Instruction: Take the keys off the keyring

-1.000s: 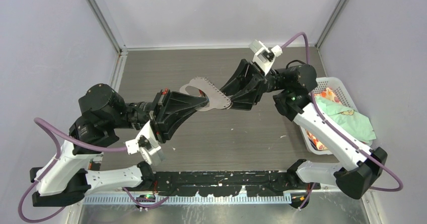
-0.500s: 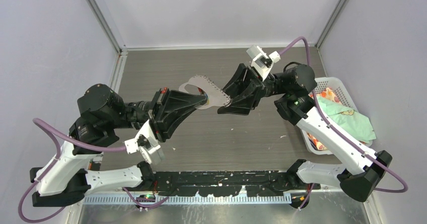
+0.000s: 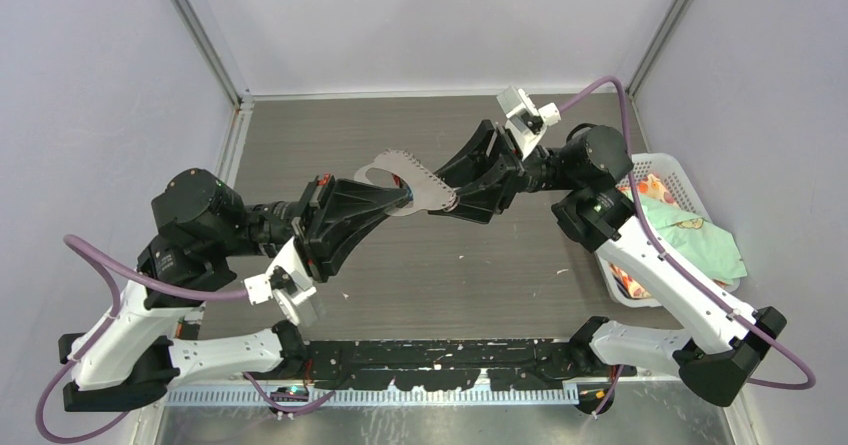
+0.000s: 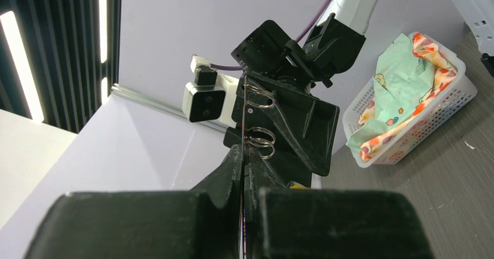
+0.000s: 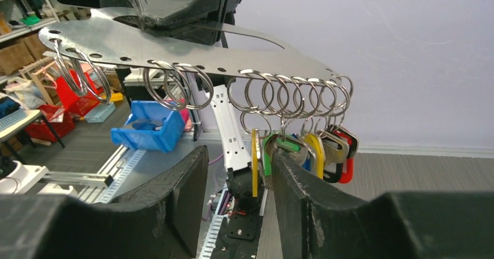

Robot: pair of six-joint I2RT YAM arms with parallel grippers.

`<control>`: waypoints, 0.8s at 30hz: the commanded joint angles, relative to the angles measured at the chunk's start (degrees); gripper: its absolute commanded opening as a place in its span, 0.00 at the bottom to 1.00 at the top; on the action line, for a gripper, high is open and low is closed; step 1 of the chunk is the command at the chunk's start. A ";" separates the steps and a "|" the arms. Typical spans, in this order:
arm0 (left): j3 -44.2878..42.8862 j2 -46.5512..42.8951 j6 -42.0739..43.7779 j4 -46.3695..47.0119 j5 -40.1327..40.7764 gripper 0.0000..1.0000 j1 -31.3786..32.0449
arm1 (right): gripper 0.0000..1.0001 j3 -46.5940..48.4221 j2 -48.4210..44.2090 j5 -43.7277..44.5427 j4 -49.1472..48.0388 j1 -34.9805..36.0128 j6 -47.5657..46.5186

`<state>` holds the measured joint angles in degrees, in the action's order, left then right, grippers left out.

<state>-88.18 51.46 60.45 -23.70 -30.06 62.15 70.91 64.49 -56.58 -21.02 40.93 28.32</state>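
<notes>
Left gripper (image 3: 398, 201) pinches the keyring plate (image 5: 175, 49) roughly level in the air, so the keys (image 5: 303, 148) dangle free below its holed edge. Right gripper (image 5: 237, 166), jaws spread, sits just beneath that edge.

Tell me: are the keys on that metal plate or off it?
On: the keys hang bunched from wire rings threaded through holes in the keyring, near its right end in the right wrist view.

The keyring (image 3: 428, 193), a flat silvery plate with an oval cutout and a hole-lined edge, sat lifted off the desk above its middle, roughly level. The keys (image 5: 303, 151), with yellow, green and red heads, hung bunched from wire rings at one end.
</notes>
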 commanded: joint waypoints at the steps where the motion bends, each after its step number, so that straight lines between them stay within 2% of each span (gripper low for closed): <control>1: 0.17 -1.08 0.04 5.53 0.43 0.00 0.12 | 0.49 2.71 -0.25 0.91 -4.43 0.21 1.10; 9: 0.98 -1.14 0.09 5.86 1.06 0.00 0.16 | 0.50 2.49 0.36 -0.47 -11.64 0.26 6.63; 24: 1.08 -1.10 0.01 6.69 1.52 0.00 0.16 | 0.49 1.70 0.17 -0.85 -11.42 0.43 7.70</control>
<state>-86.54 51.11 60.34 -22.70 -29.52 62.15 71.50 65.65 -57.10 -30.00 41.08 34.92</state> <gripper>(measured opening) 0.007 0.494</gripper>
